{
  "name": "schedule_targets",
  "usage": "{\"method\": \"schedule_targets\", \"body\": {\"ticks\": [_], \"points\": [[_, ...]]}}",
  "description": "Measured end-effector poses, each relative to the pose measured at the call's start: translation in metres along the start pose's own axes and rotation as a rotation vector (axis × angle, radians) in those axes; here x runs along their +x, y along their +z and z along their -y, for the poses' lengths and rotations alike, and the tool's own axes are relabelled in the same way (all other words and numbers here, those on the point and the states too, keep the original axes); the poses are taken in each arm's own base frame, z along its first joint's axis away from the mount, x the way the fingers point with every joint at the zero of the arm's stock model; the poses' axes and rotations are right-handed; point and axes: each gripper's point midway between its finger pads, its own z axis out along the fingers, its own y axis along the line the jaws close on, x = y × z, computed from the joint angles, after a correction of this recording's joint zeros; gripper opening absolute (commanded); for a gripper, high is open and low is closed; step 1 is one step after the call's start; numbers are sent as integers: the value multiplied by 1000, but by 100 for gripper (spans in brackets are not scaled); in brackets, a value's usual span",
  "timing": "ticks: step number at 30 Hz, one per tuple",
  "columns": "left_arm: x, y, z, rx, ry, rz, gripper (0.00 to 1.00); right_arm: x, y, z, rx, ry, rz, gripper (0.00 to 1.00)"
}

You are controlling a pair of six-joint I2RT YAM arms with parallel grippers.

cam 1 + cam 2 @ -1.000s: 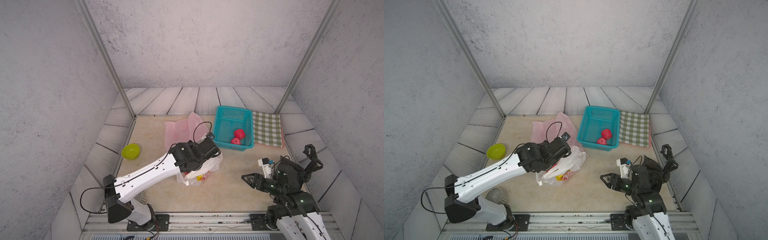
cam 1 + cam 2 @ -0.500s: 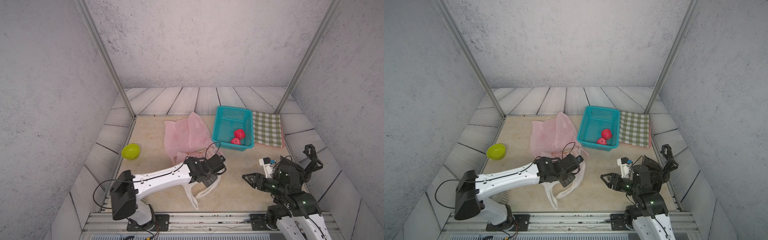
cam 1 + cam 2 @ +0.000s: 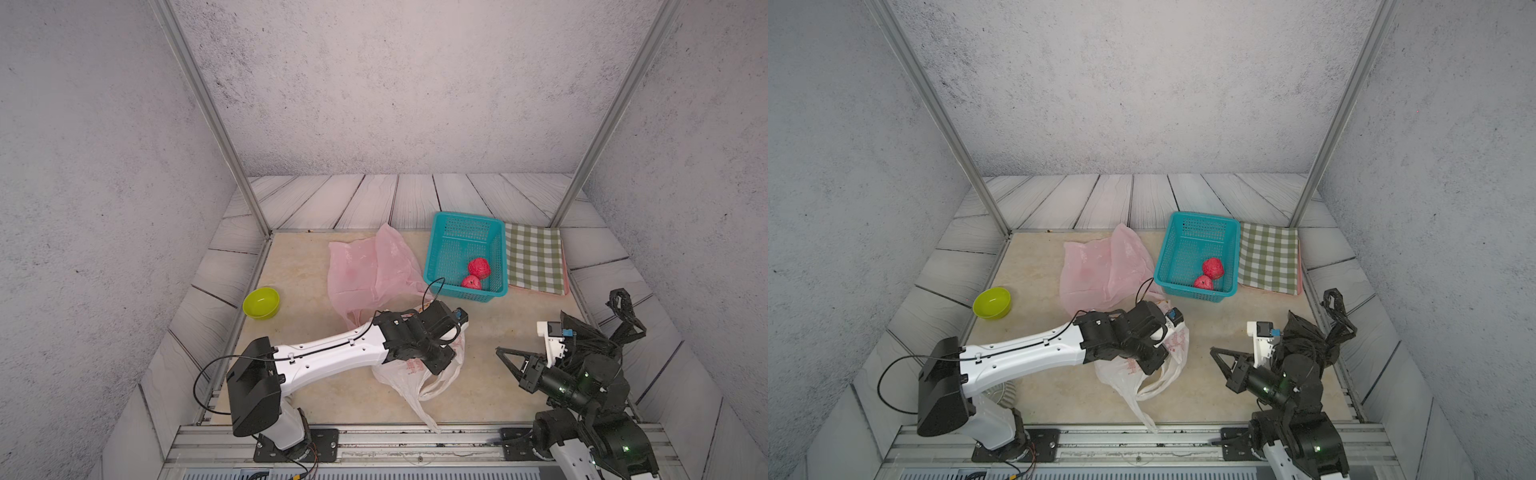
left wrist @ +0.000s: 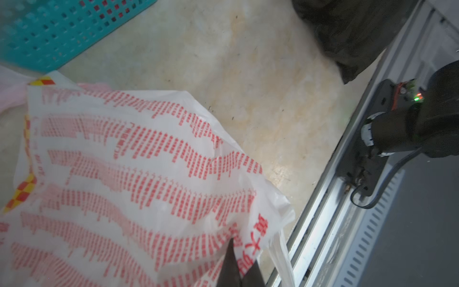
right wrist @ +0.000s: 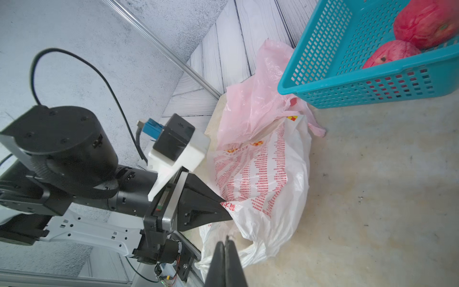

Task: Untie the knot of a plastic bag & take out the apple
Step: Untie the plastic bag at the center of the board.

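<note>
Two arms, each with one pincer; three bags: one white bag with red print, one pink bag, one black bag; one teal basket; two red apples, one apple just behind the other apple, both in the basket's near right corner; one green bowl; one checked cloth.

The white bag lies on the tabletop just in front of the pink bag and near the basket's front left corner, its handles trailing loose toward the front rail; whether an apple is inside it cannot be told. The left pincer is clamped tight on a fold of the white bag; the right pincer has its jaws pressed together on nothing, well to the right of that bag and just beside the black bag; the apples in the basket lie well apart from both pincers.

Against a second ago, the right pincer's jaws have gone from spread to closed; the left arm has drawn back toward the rail, uncovering more of the pink bag; the white bag lies stretched out rather than bunched under the wrist; apples, bowl and cloth have not moved.
</note>
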Motion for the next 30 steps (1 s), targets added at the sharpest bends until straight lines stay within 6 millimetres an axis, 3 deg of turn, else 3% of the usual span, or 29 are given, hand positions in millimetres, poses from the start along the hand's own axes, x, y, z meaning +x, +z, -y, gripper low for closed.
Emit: {"method": "schedule_targets", "body": {"ticks": [8, 12, 17, 19, 21, 25, 28, 30], "points": [[-4, 0, 6, 34, -13, 13, 0, 15, 26, 20, -18, 119, -110, 0], [-7, 3, -3, 4, -28, 6, 0, 37, 46, 23, -3, 147, -297, 0], [-7, 7, -29, -68, -70, -20, 0, 84, 64, -16, -45, -55, -547, 0], [-6, 5, -43, -92, -106, -22, 0, 92, 65, -32, -80, -140, -553, 0], [-5, 1, -55, -108, -138, -17, 0, 91, 71, -36, -83, -167, -527, 0], [-1, -13, -67, -110, -183, 19, 0, 96, 98, -15, -2, -141, -480, 0], [-9, -30, -58, -67, -188, 70, 0, 107, 111, 15, 99, -116, -450, 0], [-17, -40, -51, -34, -188, 113, 0, 105, 115, 22, 130, -119, -395, 0]]}}
